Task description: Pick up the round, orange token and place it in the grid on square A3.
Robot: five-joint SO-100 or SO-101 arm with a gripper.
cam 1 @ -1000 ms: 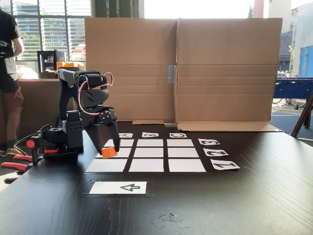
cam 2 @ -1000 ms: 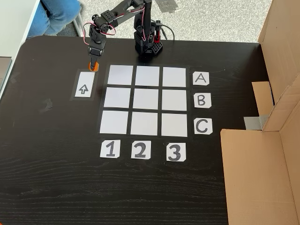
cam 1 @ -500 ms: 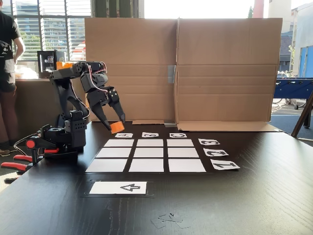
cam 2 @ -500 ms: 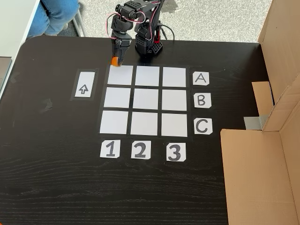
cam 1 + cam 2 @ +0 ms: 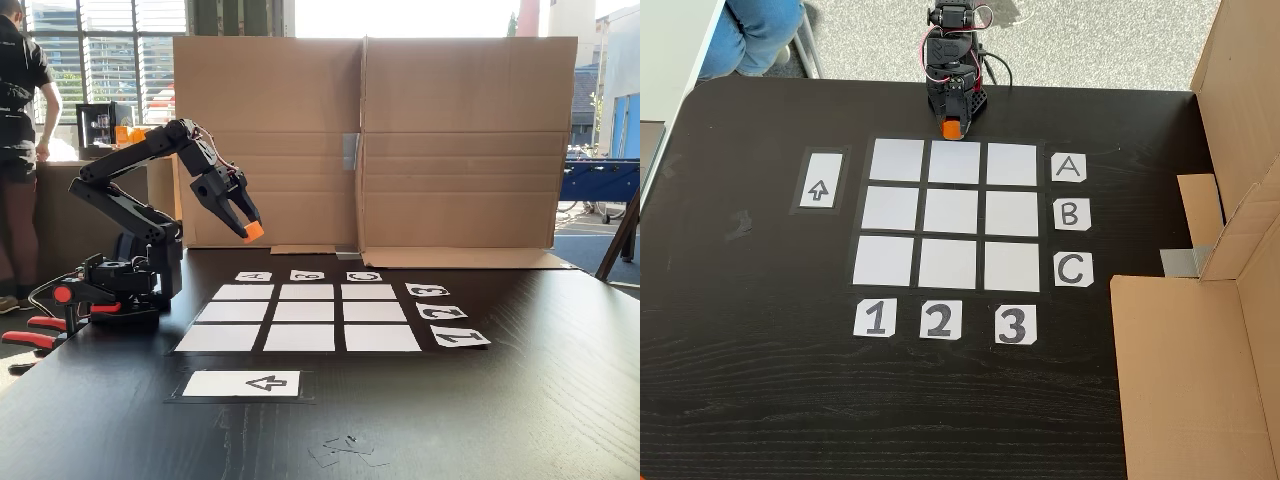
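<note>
In a fixed view from the table's front edge, the gripper point(image 5: 252, 232) is closed on the token point(image 5: 254, 231), a small orange piece pinched at the tips of its two dark fingers. The token hangs in the air above the table point(image 5: 520, 400), over the far left corner of the grid point(image 5: 299, 318), clear of the paper cells. Behind the grid stands a wide cardboard wall point(image 5: 370, 140). In front of the grid lies a white card with a black arrow point(image 5: 243, 383) pointing left in this view. Label cards run along the grid's far edge and right edge. The arm point(image 5: 140, 190) rises from its base point(image 5: 125, 290) at the left, folds at the elbow and slopes down and right to the gripper. Red-handled clamps point(image 5: 35, 325) sit at the table's left edge. A person point(image 5: 20, 150) stands at the far left by a window.

In a fixed view from above, the token point(image 5: 952, 128) shows as an orange spot just above the top edge of the grid point(image 5: 953, 214), over the middle column. The arm point(image 5: 953, 60) is seen end-on, stretched from the base toward the grid, with the gripper point(image 5: 952, 124) at its lower end. Square A3 point(image 5: 1012, 164), the top right cell beside the A card point(image 5: 1068, 168), lies bare, to the right of the token. The arrow card point(image 5: 818, 180) lies left of the grid. Cardboard point(image 5: 1200, 370) covers the table's right side.
</note>
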